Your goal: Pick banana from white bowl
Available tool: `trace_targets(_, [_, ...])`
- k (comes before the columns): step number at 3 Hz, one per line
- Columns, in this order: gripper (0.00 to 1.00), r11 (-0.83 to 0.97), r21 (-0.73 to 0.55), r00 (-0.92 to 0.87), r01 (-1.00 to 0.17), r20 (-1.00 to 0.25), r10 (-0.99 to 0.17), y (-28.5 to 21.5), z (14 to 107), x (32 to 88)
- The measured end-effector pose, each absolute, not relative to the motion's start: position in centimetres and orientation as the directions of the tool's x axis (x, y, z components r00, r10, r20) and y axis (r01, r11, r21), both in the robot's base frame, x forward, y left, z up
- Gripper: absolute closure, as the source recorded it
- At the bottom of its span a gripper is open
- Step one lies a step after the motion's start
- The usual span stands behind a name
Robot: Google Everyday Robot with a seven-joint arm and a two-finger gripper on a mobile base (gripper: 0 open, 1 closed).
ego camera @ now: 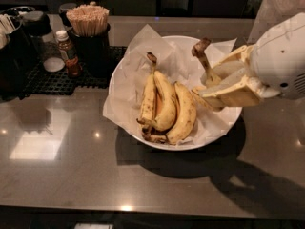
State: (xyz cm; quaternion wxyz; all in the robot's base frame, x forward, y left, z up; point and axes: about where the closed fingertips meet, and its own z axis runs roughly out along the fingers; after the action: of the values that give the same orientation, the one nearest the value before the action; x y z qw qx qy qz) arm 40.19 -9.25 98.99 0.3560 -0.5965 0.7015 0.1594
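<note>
The white bowl (125, 65), lined with crinkled white paper, stands in the middle of the dark counter. Three yellow bananas with blackened tips (167, 106) lie side by side in it. My gripper (208, 87) reaches in from the right, over the bowl's right side. It is shut on the banana (205, 62), a yellow one with brown blotches. The banana's dark stem points up above the cream fingers (231, 95), and its body is mostly hidden between them. It is lifted clear of the three other bananas.
A dark cup of wooden sticks (88, 22) stands behind the bowl at the left, with a small sauce bottle (67, 53) beside it on a black mesh mat (52, 82). Dark containers (19, 42) fill the far left. The robot's white arm (281, 61) covers the right side.
</note>
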Motion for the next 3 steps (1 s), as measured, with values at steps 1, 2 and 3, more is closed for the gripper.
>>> trace_targets(1, [1.0,0.235,-0.286,0.07,-0.929,-0.759,-0.647,-9.9,102.7,38.8])
trace_targets(2, [1.0,0.215,-0.359,0.189,-0.908,-0.811,-0.554,-10.6,105.7,37.0])
trace_targets(3, [1.0,0.202,-0.418,0.297,-0.886,-0.845,-0.445,-11.4,107.6,35.1])
